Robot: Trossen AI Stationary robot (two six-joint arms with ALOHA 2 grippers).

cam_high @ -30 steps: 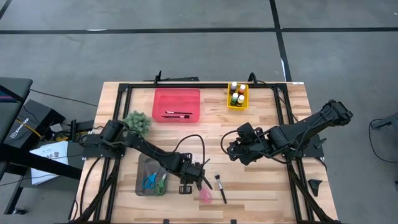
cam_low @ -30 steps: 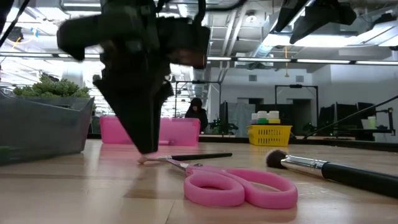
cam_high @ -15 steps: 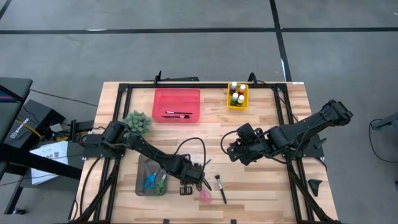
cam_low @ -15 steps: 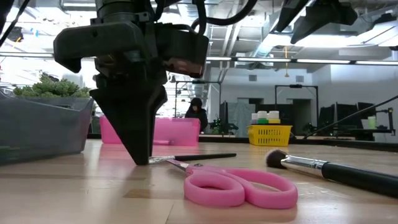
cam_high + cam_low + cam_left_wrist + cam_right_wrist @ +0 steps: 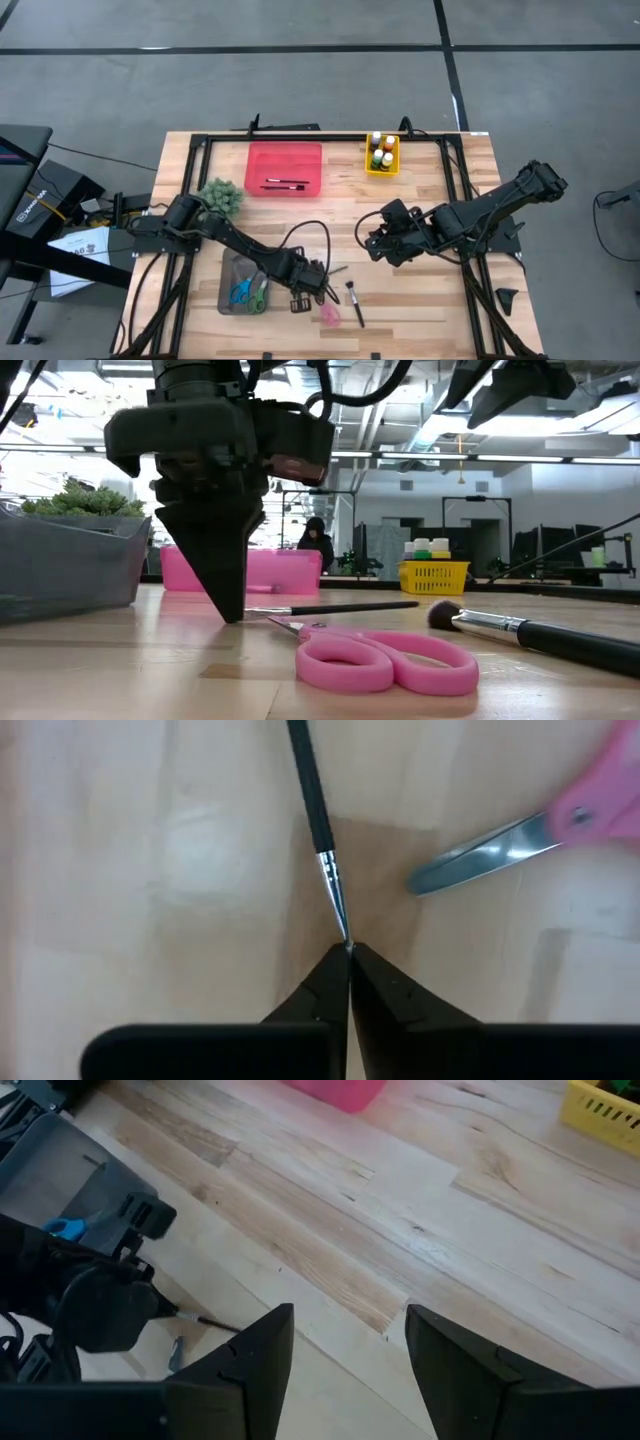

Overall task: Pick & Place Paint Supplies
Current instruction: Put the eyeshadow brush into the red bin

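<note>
Left wrist view: left gripper [image 5: 348,952] pinches the thin paintbrush [image 5: 315,810] by its tip; right gripper [image 5: 345,1342] hangs open.

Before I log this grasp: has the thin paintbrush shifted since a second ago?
Yes. In the low view the thin paintbrush has slid right, its handle end nearer the big brush.

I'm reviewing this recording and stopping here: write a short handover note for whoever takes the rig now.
Left hand: shut on the thin paintbrush by its bristle tip, down at the table beside the pink scissors.
Right hand: open, empty, waiting over mid-table.
Done: two brushes lie in the pink tray; paint bottles stand in the yellow basket.
Left: place this brush, then the thick brush.
</note>
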